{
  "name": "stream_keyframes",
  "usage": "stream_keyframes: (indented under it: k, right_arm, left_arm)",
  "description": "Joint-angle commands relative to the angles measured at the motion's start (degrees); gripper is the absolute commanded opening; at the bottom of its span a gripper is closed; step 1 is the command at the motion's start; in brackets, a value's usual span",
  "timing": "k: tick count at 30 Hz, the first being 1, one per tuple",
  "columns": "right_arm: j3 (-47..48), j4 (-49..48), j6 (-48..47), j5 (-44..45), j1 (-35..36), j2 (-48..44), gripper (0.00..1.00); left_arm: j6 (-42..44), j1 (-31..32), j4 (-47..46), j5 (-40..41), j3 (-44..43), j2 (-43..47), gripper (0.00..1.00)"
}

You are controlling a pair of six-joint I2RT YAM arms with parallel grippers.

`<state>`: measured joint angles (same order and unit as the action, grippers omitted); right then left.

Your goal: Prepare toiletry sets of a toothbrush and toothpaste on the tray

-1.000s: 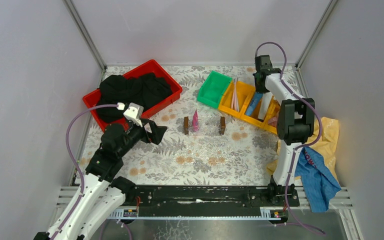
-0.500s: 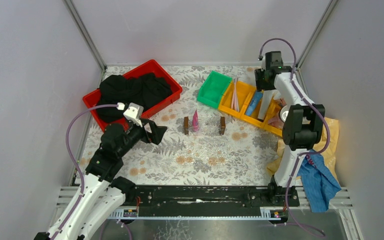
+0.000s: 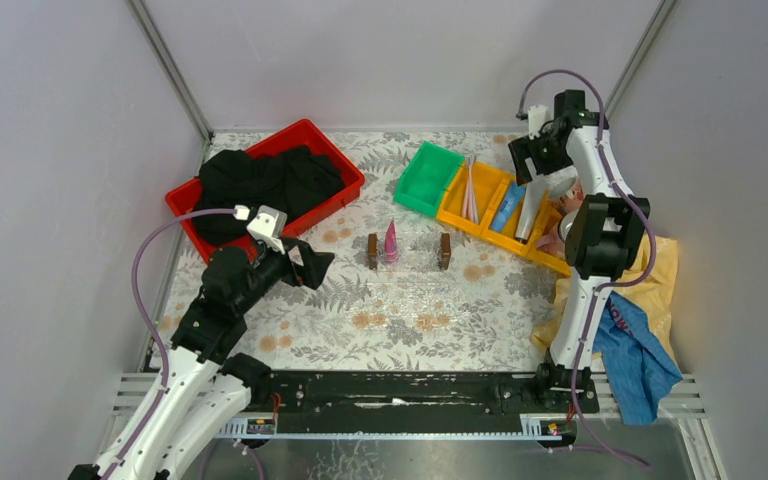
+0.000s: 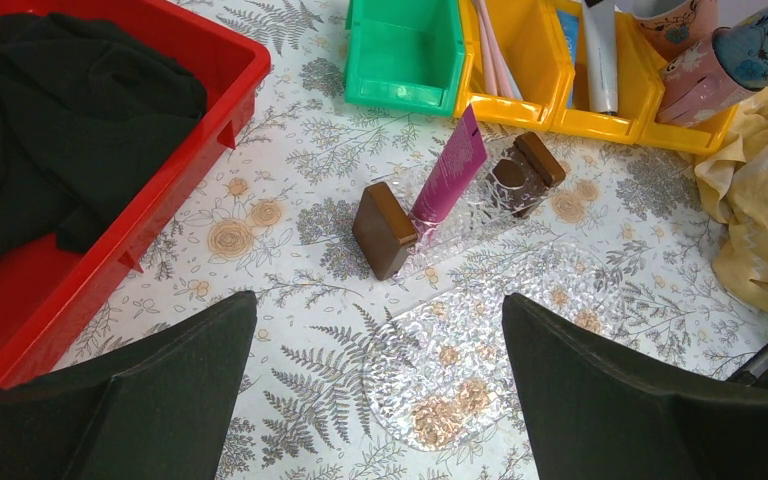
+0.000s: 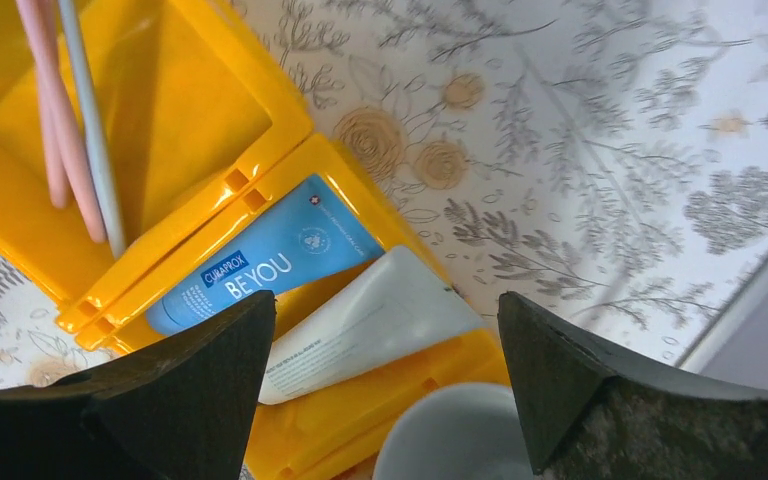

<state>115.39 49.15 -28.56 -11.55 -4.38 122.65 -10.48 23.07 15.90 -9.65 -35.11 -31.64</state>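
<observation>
- Hovering above yellow bin (image 5: 210, 110), right gripper (image 5: 385, 340) stands open, empty; left gripper (image 4: 380, 310) open too.
- White toothpaste tube (image 5: 400, 300): probably light, soft, slippery; pinch mid-body.

Floral table (image 3: 290, 300): bins (image 3: 428, 180), tray (image 3: 410, 288), cloths (image 3: 640, 355)

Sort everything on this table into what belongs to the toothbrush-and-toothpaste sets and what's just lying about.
Job: clear tray, magenta tube standing on it, blue tube, white tube, toothbrushes, mugs.
Lying about: red bin, black cloth in it, green bin, yellow cloth, blue cloth.
</observation>
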Motion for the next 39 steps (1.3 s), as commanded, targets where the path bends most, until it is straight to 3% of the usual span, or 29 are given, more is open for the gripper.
stream_keyframes:
  k: [1,9,39]
  right_arm:
    - [3.47,4.70,-4.93,-2.84,-0.24,3.05,0.89]
    - [5.37,5.43,-5.43,-3.45,-1.15,5.95,0.87]
    - [-0.67,8.33,-3.08,-11.77,-1.15,-3.26,0.54]
  left_arm:
    - [0.81,-0.42,-1.14,-0.36,0.57,0.09,1.00]
    - [0.90,-0.60,-1.14,-0.53,0.48,-0.44,1.00]
    - [0.72,-1.60,-1.31,-1.70,0.47,-0.32,1.00]
